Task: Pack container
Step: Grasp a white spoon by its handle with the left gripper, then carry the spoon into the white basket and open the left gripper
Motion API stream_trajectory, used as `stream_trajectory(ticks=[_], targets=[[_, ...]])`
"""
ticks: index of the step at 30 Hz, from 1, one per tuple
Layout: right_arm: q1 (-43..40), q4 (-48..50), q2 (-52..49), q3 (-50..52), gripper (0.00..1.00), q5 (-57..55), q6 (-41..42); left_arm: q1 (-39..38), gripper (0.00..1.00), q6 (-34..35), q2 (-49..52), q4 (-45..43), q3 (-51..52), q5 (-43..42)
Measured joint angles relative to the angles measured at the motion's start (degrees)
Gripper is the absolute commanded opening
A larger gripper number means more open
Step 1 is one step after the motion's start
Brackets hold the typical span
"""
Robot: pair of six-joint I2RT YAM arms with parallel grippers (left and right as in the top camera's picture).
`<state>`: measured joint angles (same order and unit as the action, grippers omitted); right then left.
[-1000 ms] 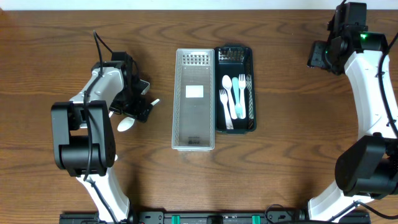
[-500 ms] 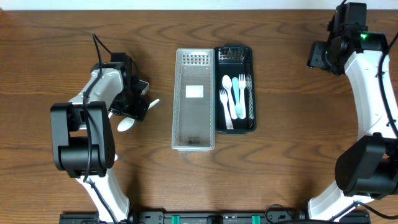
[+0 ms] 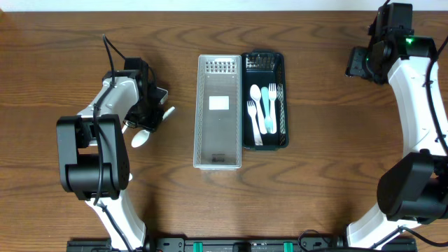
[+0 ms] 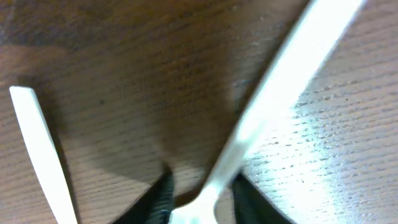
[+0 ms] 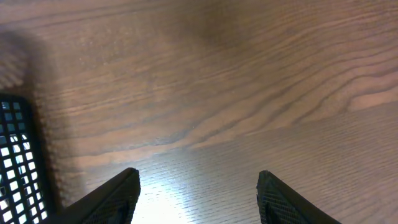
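My left gripper [image 3: 152, 116] sits low on the table, left of the containers. In the left wrist view my left gripper [image 4: 200, 190] has its jaws closed in around the neck of a white plastic utensil [image 4: 280, 81], whose handle runs up to the right. A second white utensil handle [image 4: 38, 162] lies loose to its left. From overhead a white spoon [image 3: 140, 138] shows beside that gripper. The clear mesh container [image 3: 198, 112] holds only a white label. The dark basket [image 3: 284, 105] next to it holds several white and pale blue forks and spoons. My right gripper [image 3: 357, 63] is open.
In the right wrist view my right gripper [image 5: 199, 177] hovers over bare wood, with a corner of the dark basket [image 5: 12, 155] at the left edge. Both arm bases stand at the table's front edge.
The left jaws have narrowed from wide open to close around the white utensil. The left arm has barely shifted. The right arm has not moved.
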<state>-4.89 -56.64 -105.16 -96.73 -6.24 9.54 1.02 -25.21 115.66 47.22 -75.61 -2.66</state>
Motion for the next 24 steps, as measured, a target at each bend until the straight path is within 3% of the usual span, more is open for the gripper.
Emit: stream_trajectory(ticks=[6,10,15,18,24], targets=[[0.0,0.0,0.0,0.0,0.64,0.0,-0.2,0.0,0.11,0.0,0.0,-0.1,0.0,-0.2],[0.0,0.0,0.0,0.0,0.64,0.0,-0.2,0.0,0.06,0.0,0.0,-0.1,0.0,-0.2],[0.0,-0.1,0.0,0.0,0.66,0.0,-0.2,0.0,0.06,0.3,-0.1,0.8,-0.3,-0.2],[0.0,-0.1,0.0,0.0,0.66,0.0,-0.2,-0.3,0.06,1.7,-0.1,5.6,-2.0,-0.2],[0.0,0.0,0.0,0.0,0.65,0.0,-0.2,-4.3,0.06,9.6,-3.5,15.6,-14.2,-0.1]])
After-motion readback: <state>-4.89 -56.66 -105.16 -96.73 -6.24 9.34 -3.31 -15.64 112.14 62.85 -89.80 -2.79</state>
